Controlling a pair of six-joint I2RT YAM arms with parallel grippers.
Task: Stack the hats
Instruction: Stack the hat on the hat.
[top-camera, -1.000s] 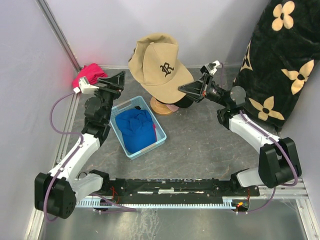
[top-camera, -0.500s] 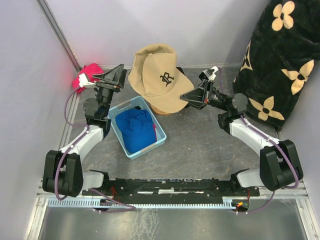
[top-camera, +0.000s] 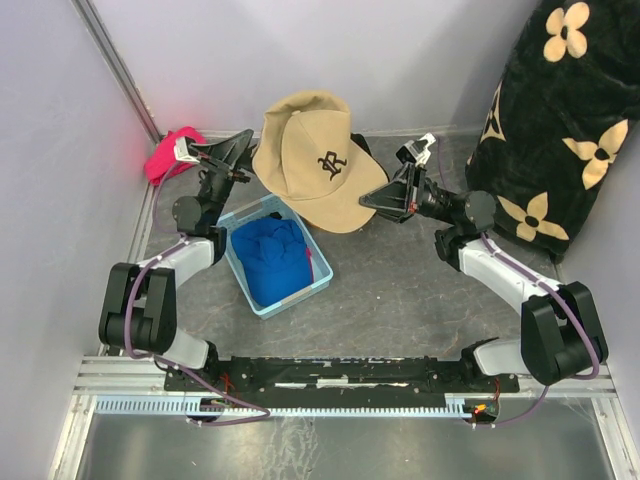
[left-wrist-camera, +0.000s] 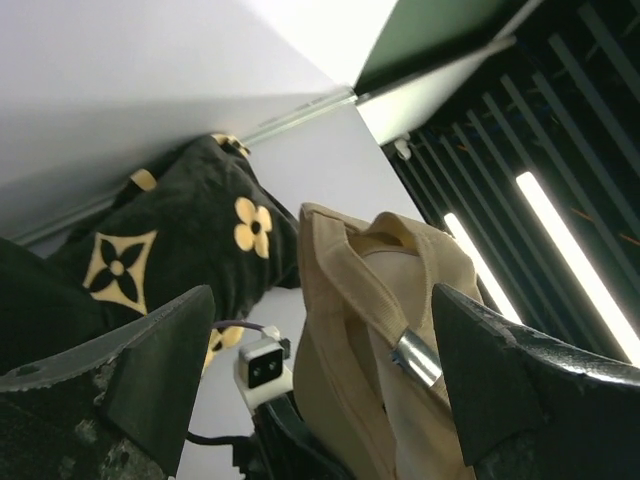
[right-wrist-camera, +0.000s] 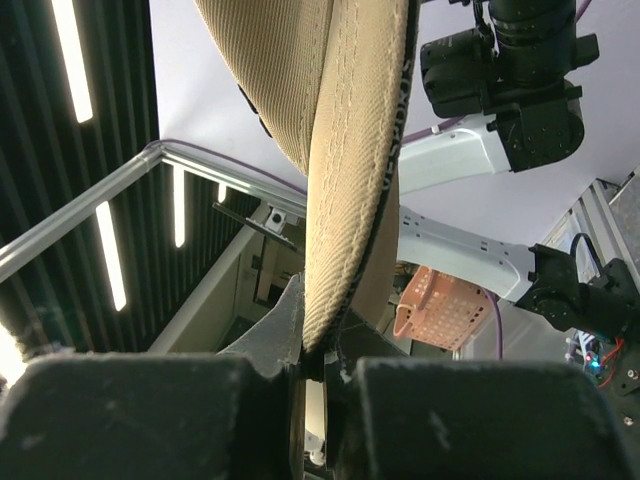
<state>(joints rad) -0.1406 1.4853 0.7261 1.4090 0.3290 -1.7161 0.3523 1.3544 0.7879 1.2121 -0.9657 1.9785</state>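
While my R gripper (top-camera: 368, 200) clamps the brim edge of the tan ribbed-fabric baseball cap (top-camera: 310, 160), L gripper (top-camera: 245, 152) gapes wide, cap's back beyond fingers (left-wrist-camera: 130, 370), partly behind the right-hand one.

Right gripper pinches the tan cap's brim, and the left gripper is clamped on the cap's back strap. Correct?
Not quite. The left gripper stands open, its fingers spread wide and clear of the tan cap, as the left wrist view shows. The right gripper does pinch the brim.
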